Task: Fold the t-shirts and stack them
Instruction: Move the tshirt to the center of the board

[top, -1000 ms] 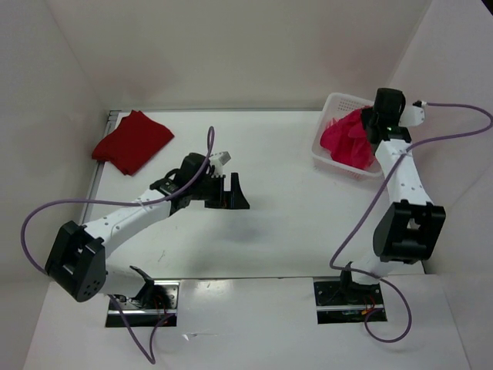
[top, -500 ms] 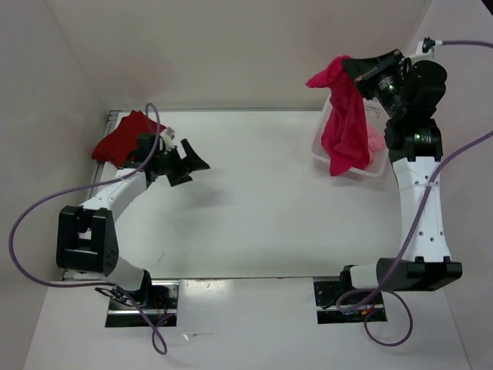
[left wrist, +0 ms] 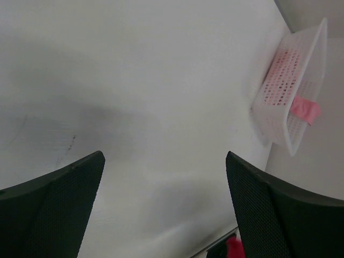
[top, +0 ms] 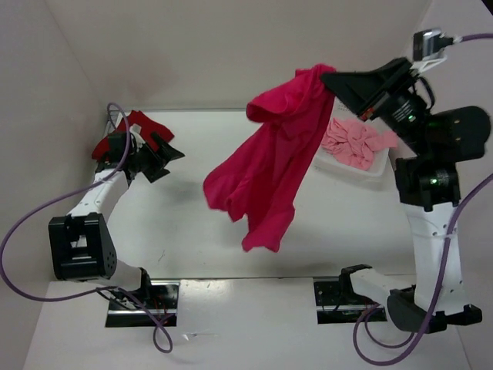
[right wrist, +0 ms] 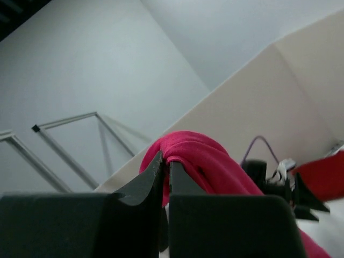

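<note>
A bright crimson-pink t-shirt hangs in the air over the table's middle, its top bunched in my right gripper, which is raised high. In the right wrist view the jaws are shut on a fold of this shirt. The light salmon t-shirt lies in the white basket at the far right. A dark red t-shirt lies at the far left corner, partly hidden by my left gripper. The left gripper is open and holds nothing.
The left wrist view shows the basket across bare table, with salmon cloth over its rim. White walls enclose the table at the back and both sides. Purple cables loop beside both arms.
My right arm has lifted the crimson-pink shirt out of the basket and swung it up and to the left. My left arm has drawn back to the far left, by the dark red shirt.
</note>
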